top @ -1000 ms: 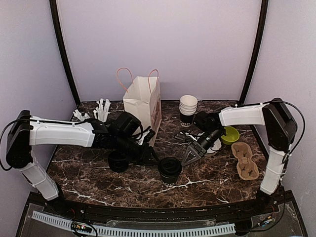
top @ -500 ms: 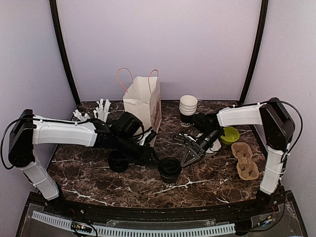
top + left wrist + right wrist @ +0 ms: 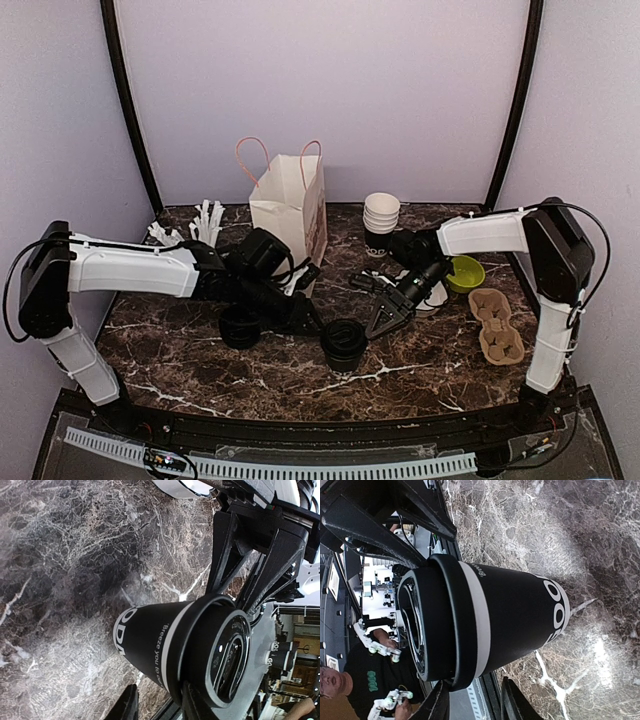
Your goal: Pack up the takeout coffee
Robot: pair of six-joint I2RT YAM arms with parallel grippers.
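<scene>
takeout coffee (image 3: 343, 347): upright tapered black paper cup, white lettering, white band under glossy black lid; on veined marble table (image 3: 200, 365), in front-right of white paper bag (image 3: 292, 215) | left gripper (image 3: 159, 707): jaws narrowly parted, empty | right gripper (image 3: 476, 702): likewise, opposite side | fingers cropped in wrist views

One takeout coffee cup (image 3: 343, 345) stands upright on the marble table (image 3: 200, 370), close to the middle of its near edge — black paper, white lettering, a pale band just under the black plastic lid (image 3: 427, 625). A stack of black lids (image 3: 240, 327) stands to its left — partly hidden.
</scene>
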